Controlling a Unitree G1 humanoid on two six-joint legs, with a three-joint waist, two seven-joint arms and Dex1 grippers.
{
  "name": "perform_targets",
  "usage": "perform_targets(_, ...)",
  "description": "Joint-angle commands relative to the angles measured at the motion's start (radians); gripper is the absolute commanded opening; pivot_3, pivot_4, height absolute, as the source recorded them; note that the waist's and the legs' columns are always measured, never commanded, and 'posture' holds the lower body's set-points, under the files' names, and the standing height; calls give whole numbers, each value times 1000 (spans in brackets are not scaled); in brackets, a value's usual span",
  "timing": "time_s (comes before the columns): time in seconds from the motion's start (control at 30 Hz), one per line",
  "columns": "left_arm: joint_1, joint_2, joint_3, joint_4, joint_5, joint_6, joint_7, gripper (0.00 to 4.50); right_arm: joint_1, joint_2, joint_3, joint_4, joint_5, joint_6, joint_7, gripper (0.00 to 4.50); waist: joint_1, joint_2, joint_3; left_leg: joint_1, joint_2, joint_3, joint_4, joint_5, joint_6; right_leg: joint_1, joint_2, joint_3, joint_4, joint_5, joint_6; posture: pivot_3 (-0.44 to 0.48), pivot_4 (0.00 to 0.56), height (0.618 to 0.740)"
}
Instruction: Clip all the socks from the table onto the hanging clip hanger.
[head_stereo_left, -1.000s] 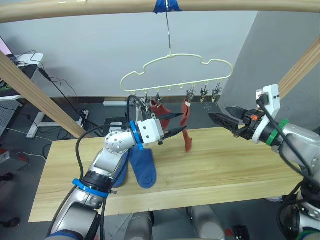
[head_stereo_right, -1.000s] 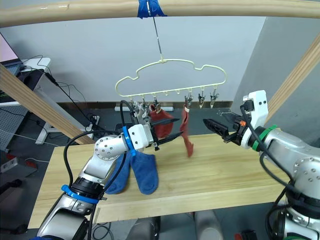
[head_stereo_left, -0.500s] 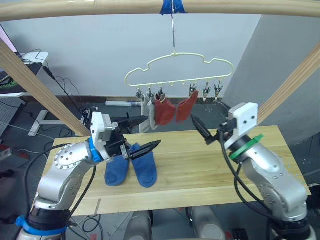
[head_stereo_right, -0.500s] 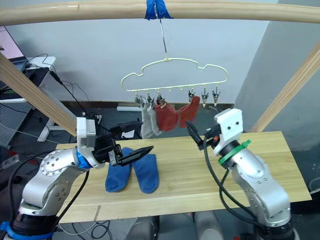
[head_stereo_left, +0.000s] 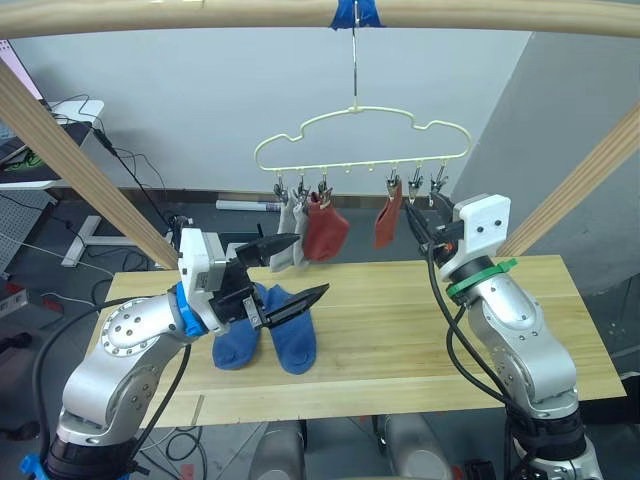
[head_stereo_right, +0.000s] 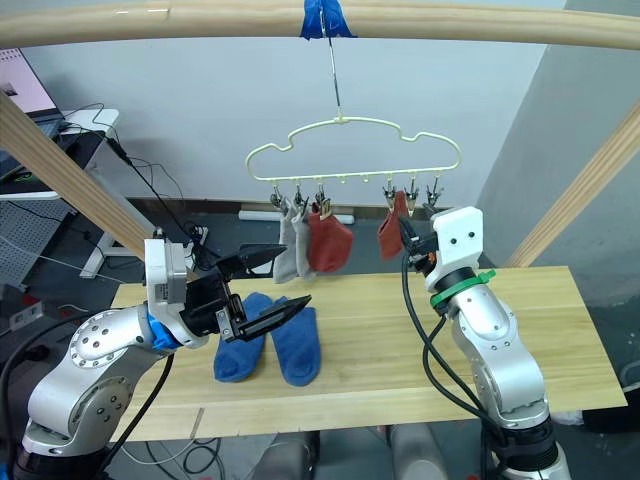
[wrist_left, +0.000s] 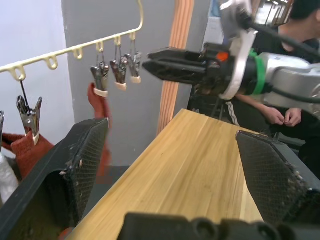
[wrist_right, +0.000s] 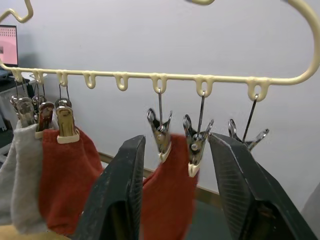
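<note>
four socks hang from the thin pale-yellow wire clip hanger (head_stereo_left: 362, 135): two light grey fabric socks (head_stereo_left: 291, 222) and a rust-red sock (head_stereo_left: 324, 231) on its left clips, a second rust-red sock (head_stereo_left: 388, 219) on a clip further right; two blue ankle socks (head_stereo_left: 268, 338) lie side by side on the light-wood plank tabletop (head_stereo_left: 400, 330), touching each other, not yet hung; left gripper (head_stereo_left: 292, 274) is held level well above the tabletop, jaws spread wide and grasping nothing; right gripper (head_stereo_left: 424, 217) is raised beside the second rust-red sock, jaws parted and empty, close under the two free clips (wrist_right: 220, 133) at the hanger's right end.

judgement: the step in hand is the right gripper's work at the clips by the second rust-red sock; the left gripper waits, and should later descend on one blue sock's cuff alone, pinching a single layer clear of its neighbour, so only one lifts.

obstructions: the hanger hangs by one long hook from a round wooden beam (head_stereo_left: 320, 14) and may swing when pushed; slanted wooden beams (head_stereo_left: 70, 160) flank the tabletop; a person (wrist_left: 280, 75) sits beyond the far end.
</note>
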Motion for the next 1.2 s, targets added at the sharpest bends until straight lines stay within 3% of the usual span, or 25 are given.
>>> perform_targets(0.03,0,-7,28,-40,-32,4,0,4500,-14,14,-13,2,-22,-34,3,2087,0,0,0,0,0,0,0,0,0,0,0,0,0,0,0,-63,198,740)
perform_targets(1.2,-15,-15,22,-40,21,0,14,4500,-205,152,-50,328,-141,-166,-50,2087,1,0,0,1,0,0,0,0,0,0,0,0,2,2,-4,-39,201,740)
